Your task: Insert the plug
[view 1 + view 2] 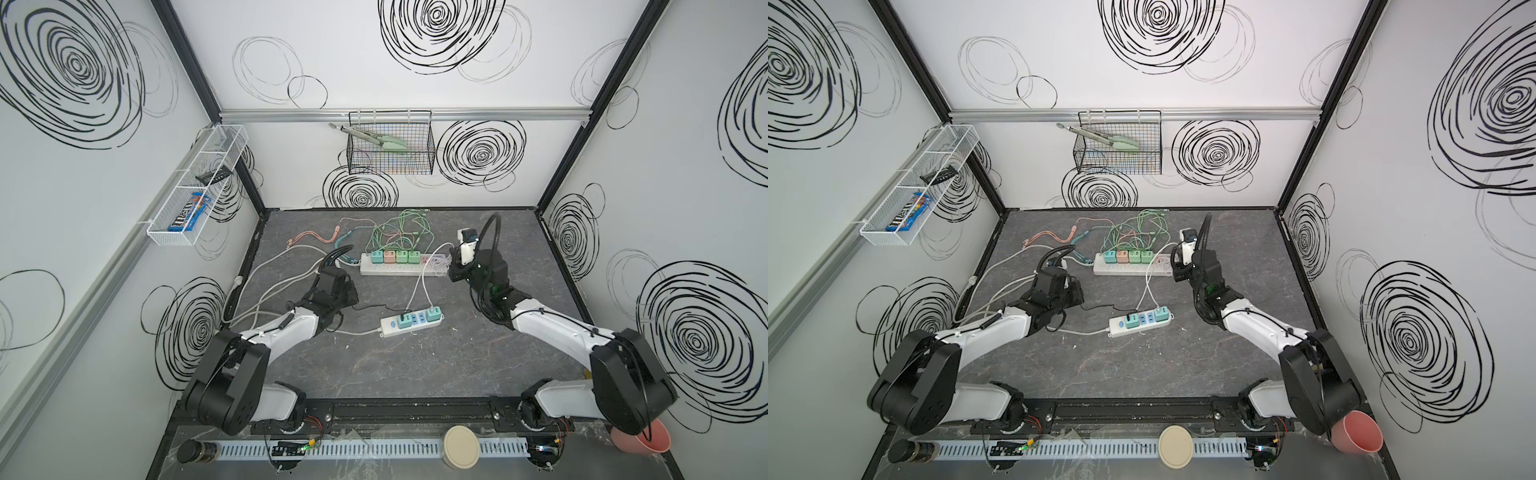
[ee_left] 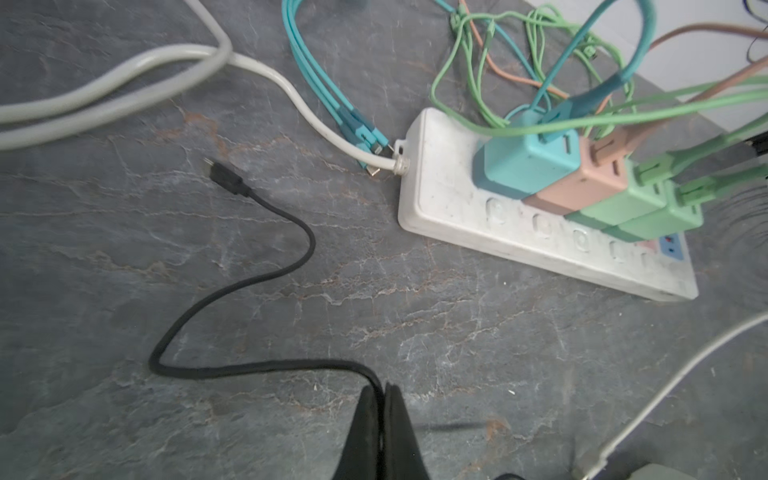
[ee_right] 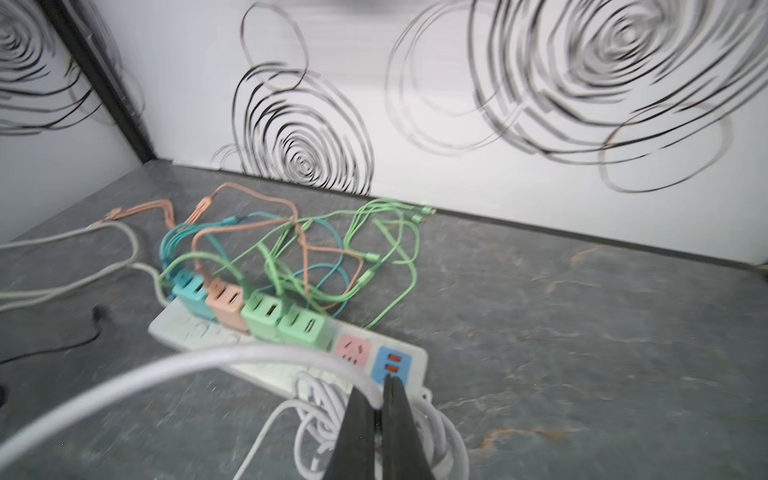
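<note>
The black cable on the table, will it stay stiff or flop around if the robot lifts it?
Probably floppy: the black cable lies in loose bends on the table, so it should droop from the left gripper pinching it. Its plug end would likely dangle and swing. It looks thin, so probably light.

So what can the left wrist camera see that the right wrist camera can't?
Only the left wrist view shows the left gripper pinching the black cable. Only the right wrist view shows the right gripper pinching the white cable, beside a white coil. Both show the power strip with its coloured chargers.
</note>
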